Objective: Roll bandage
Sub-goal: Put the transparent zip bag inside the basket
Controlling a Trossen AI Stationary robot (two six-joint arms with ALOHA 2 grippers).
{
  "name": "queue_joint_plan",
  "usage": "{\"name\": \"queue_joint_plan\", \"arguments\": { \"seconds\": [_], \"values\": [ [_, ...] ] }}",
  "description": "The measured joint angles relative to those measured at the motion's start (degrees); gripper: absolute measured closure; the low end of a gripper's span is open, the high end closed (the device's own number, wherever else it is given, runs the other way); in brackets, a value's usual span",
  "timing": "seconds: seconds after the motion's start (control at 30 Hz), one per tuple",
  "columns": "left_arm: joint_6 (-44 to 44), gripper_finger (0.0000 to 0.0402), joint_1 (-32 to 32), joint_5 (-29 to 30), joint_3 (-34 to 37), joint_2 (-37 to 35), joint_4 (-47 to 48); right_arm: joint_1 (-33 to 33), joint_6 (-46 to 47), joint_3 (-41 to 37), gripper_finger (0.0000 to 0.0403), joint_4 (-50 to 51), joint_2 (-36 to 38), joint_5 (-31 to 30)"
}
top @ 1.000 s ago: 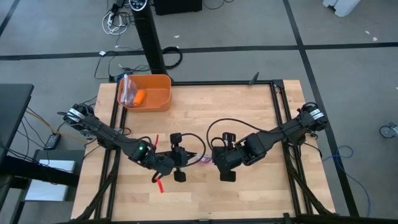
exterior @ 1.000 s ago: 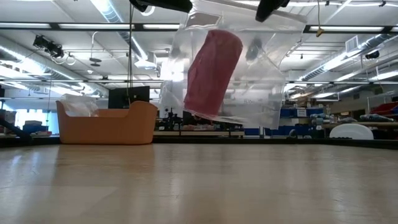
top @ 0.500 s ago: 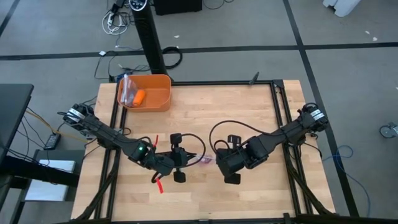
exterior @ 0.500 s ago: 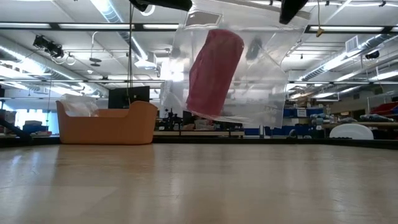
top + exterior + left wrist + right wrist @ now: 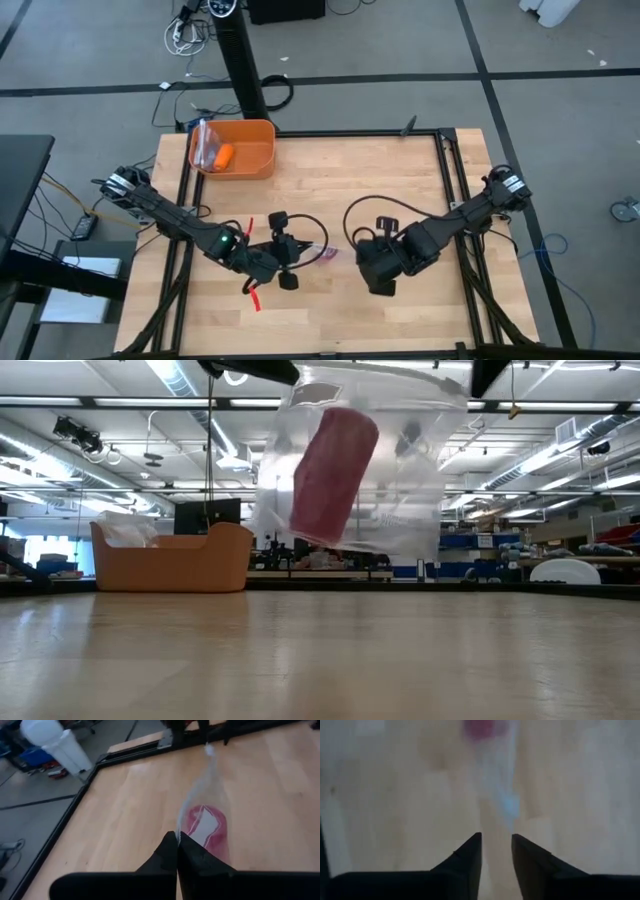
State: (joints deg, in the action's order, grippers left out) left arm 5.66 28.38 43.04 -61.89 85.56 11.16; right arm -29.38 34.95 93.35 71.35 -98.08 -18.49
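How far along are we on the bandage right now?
Done: the bandage is a rolled pink cylinder inside the clear plastic bag. In hand: the left gripper is shut on the bag's edge, holding it above the table; the right gripper is open, off it. Left: setting it down.

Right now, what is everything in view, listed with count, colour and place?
bandage: one, magenta-pink roll, inside the bag, off the table.
plastic bags: two, clear, one in the bin, the other hanging above the table's middle, pinched at its edge by the left gripper.
bin: one, orange, far left corner of the table.
small object: one, orange, inside the bin.
table: one, light wood with a black frame.
left gripper: one, dark, shut on the bag's edge, left of centre.
right gripper: one, dark, fingers apart with nothing between them, right of the bag.
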Motion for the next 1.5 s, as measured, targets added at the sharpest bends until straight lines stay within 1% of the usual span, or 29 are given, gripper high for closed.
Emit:
{"name": "queue_joint_plan", "arguments": {
  "seconds": [0.07, 0.23, 0.4, 0.5, 0.57, 0.63, 0.7, 0.87, 0.93, 1.0, 1.07, 1.17, 1.2, 1.3, 1.37, 1.43, 1.5],
  "values": [
    [2.0, 0.0400, 0.2, 2.2, 0.0, 0.0, 0.6, -0.5, 0.3, 0.0, 0.0278, -1.0, 0.7, -4.0],
    [7.1, 0.0400, 1.7, 8.4, 0.0, 0.1, 4.9, -2.1, 1.2, 0.1, 0.0245, -1.0, 3.2, -10.1],
    [12.4, 0.0400, 5.6, 9.8, 0.7, 0.1, 8.0, -2.4, 0.4, 0.2, 0.0239, -2.6, 4.6, -16.8],
    [14.1, 0.0400, 9.1, 9.9, 1.8, 0.1, 8.6, 1.0, -4.0, 0.1, 0.0240, -6.2, 4.6, -17.7],
    [17.5, 0.0400, 11.9, 10.8, 2.1, 0.2, 10.6, 4.7, -8.4, -1.0, 0.0240, -12.7, 4.6, -16.3],
    [22.6, 0.0400, 14.7, 12.6, 2.1, 0.2, 14.0, 9.3, -12.8, -1.7, 0.0239, -19.4, 4.5, -12.8],
    [27.9, 0.0400, 17.3, 14.4, 2.1, 0.2, 17.2, 14.6, -14.9, -1.8, 0.0238, -25.3, 4.5, -9.3],
    [37.3, 0.0401, 22.6, 18.0, 2.1, 0.2, 23.2, 28.7, -15.2, -1.8, 0.0233, -36.4, 3.2, -2.9],
    [40.2, 0.0401, 24.1, 18.7, 2.1, 0.2, 25.7, 33.4, -14.4, -1.7, 0.0230, -41.9, 1.5, 0.2],
    [43.6, 0.0401, 25.5, 19.6, 2.2, 0.2, 28.5, 37.0, -14.5, -1.7, 0.0226, -44.7, -0.7, 3.9],
    [46.5, 0.0401, 26.6, 20.4, 2.2, 0.4, 30.6, 39.0, -17.6, -1.7, 0.0222, -50.3, -4.0, 8.2],
    [50.3, 0.0401, 28.5, 20.8, 2.2, 0.5, 34.3, 39.3, -28.2, -1.8, 0.0216, -57.4, -9.1, 13.4],
    [50.9, 0.0401, 29.1, 20.9, 2.2, 0.5, 35.1, 39.1, -32.2, -1.6, 0.0215, -59.0, -10.8, 14.3],
    [51.6, 0.0401, 30.8, 21.0, 2.2, 0.5, 35.7, 38.6, -42.8, 1.3, 0.0213, -60.4, -15.1, 13.9],
    [51.6, 0.0401, 32.0, 21.0, 2.2, 0.5, 35.5, 39.1, -47.7, 4.5, 0.0213, -60.7, -17.9, 13.3],
    [51.6, 0.0401, 32.8, 21.0, 2.2, 0.6, 35.5, 39.4, -52.0, 8.8, 0.0213, -59.8, -21.1, 13.1],
    [51.6, 0.0401, 33.5, 20.8, 2.4, 0.7, 35.5, 39.9, -55.4, 13.7, 0.0213, -56.0, -24.9, 13.0]
  ]
}}
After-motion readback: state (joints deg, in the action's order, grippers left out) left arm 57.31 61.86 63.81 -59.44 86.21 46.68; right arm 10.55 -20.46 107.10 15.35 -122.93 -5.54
